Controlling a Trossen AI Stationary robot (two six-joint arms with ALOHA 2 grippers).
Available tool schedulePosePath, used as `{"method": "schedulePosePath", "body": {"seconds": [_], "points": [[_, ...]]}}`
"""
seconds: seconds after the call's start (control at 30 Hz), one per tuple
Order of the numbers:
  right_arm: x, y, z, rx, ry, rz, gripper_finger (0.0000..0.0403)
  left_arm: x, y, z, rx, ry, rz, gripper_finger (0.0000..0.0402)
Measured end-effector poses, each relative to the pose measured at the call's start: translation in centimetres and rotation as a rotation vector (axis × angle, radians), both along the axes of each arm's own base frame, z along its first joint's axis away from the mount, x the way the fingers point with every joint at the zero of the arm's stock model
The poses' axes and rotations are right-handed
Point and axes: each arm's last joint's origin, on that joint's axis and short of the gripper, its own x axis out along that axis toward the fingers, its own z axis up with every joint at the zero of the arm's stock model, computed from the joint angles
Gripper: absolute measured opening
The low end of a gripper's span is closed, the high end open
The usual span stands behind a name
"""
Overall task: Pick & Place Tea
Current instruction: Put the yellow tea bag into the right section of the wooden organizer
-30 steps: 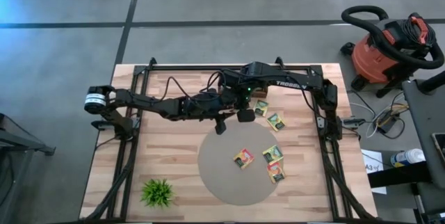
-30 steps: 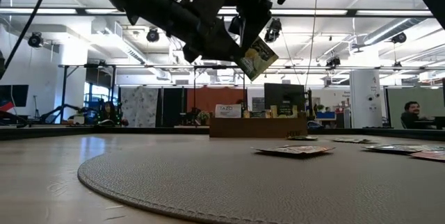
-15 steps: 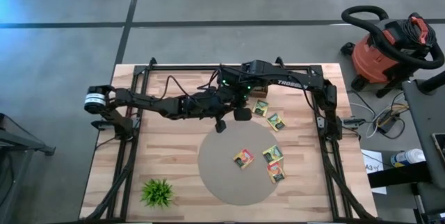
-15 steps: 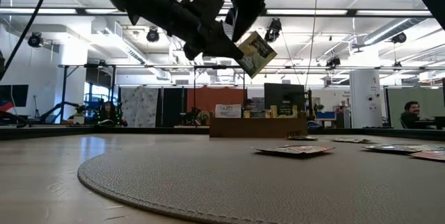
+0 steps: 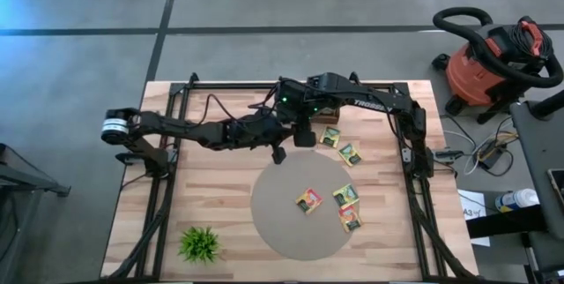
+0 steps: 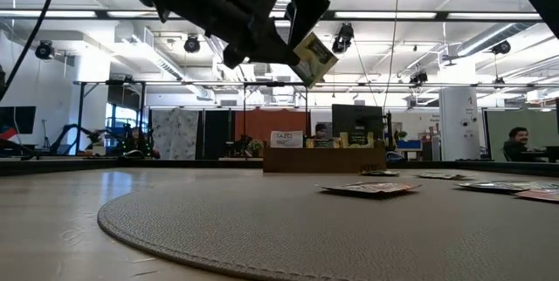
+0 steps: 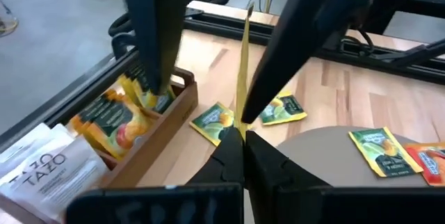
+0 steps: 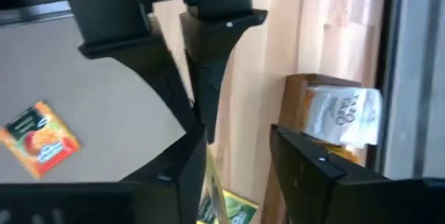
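A small flat square yellow-green tea sachet with a dark label panel (image 6: 314,58) is held in the air above the table, tilted, as seen in the low view; in the left wrist view it appears edge-on as a thin yellow strip (image 7: 243,78) rising from between the two dark fingers of the left gripper (image 7: 242,140), which are pinched together on its lower edge. The right gripper (image 8: 233,161) is placed close around the same sachet, its fingers (image 8: 306,172) spread apart, with the sachet's yellow edge (image 8: 208,200) visible beside one of them; whether that finger touches the sachet cannot be told. In the high view both grippers are seen meeting over the far part of the light wooden plank table (image 5: 211,187), the left gripper (image 5: 280,153) reaching in from the left and the right gripper (image 5: 304,136) from the right. Just beside them, two more yellow-green sachets (image 5: 350,153) lie flat on the bare wood, near a small open wooden box (image 7: 170,116) packed with further sachets and white Tazo packets (image 7: 42,168). On the round grey leather-like mat (image 5: 282,222) in the middle of the table, three sachets are laid flat: one with orange in it (image 5: 307,200), one yellow-green (image 5: 345,195), and one with red (image 5: 351,220) just beside the latter. A small green artificial plant (image 5: 200,243) stands on the near left part of the table, well apart from the mat's sachets.
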Motion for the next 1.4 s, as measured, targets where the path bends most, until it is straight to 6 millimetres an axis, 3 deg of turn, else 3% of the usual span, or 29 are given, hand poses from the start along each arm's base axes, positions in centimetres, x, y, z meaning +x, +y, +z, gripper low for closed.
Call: {"method": "schedulePosePath", "body": {"seconds": [0.17,0.6,0.87,1.4], "points": [[0.1,-0.7,0.0,-0.017,-0.016,0.005,0.018,-0.1,0.0,0.1,-0.023,-0.008,0.028,0.0001],[-0.5,-4.5,-0.9,-0.034,-0.02,-0.041,0.0183,0.0,0.4,0.7,-0.095,-0.071,0.132,0.0],[-1.4,-4.0,-0.1,-0.014,-0.011,-0.082,0.0188,0.4,0.4,1.6,-0.083,-0.087,0.12,0.0],[-1.7,-3.0,-0.8,0.068,0.036,-0.105,0.0226,-0.8,0.2,-1.3,-0.049,0.049,0.102,0.0]]}}
